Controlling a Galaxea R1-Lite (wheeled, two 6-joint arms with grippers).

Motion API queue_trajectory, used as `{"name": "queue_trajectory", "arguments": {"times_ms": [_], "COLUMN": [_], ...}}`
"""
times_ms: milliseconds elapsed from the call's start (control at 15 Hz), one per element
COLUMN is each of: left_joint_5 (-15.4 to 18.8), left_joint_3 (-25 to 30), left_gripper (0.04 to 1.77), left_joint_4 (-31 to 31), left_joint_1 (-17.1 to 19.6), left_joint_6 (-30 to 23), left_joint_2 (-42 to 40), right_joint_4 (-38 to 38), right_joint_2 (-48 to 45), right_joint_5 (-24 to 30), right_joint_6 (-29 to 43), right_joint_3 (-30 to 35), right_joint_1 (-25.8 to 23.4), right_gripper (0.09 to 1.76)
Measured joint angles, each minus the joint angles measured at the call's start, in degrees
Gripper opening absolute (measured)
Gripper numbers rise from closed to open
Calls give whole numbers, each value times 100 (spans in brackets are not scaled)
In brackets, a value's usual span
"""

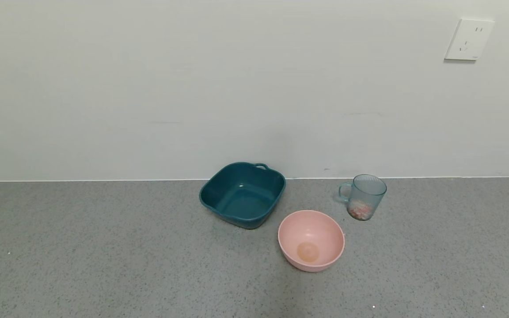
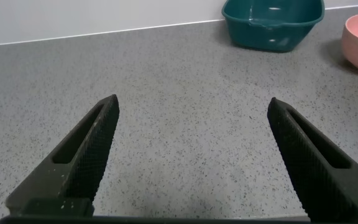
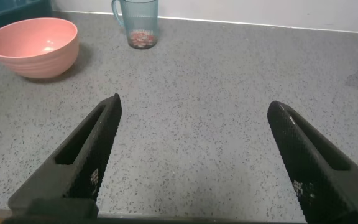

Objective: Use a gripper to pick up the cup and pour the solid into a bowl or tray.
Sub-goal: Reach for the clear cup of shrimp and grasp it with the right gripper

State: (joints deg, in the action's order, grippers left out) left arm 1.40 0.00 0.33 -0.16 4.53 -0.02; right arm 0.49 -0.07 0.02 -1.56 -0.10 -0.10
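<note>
Standing upright on the grey desk point(image 1: 104, 247) near the wall: cup point(image 1: 364, 202), solid point(image 1: 360, 211) at its bottom, pink bowl point(image 1: 311, 240) just beside, teal tub point(image 1: 242, 194) behind that. Hovering low, well apart from these: left pincer point(image 2: 191, 109) and right pincer point(image 3: 194, 106), both spread wide, holding nothing.

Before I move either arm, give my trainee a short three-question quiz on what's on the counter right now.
1. True or false: the cup already lies tipped over the pink bowl.
2. Which holds the small pink and white pieces? A) the teal tub B) the cup C) the pink bowl
3. Fill in: the left gripper and right gripper are both ____, holding nothing.

Key
1. False: it stands upright on the counter, apart from the bowl.
2. B
3. open
</note>
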Motion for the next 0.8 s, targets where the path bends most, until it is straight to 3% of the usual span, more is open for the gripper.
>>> {"name": "queue_trajectory", "arguments": {"times_ms": [400,600,800], "left_joint_5": [0,0,0], "left_joint_3": [0,0,0], "left_gripper": [172,172,172], "left_joint_4": [0,0,0], "left_joint_1": [0,0,0], "left_joint_6": [1,1,0], "left_joint_2": [0,0,0], "right_joint_4": [249,929,1075], "right_joint_2": [0,48,591], "right_joint_5": [24,35,27], "right_joint_6": [-11,-78,-149], "right_joint_3": [-262,-863,-1418], "right_joint_1": [-4,-1,20], "right_gripper": [171,171,171]}}
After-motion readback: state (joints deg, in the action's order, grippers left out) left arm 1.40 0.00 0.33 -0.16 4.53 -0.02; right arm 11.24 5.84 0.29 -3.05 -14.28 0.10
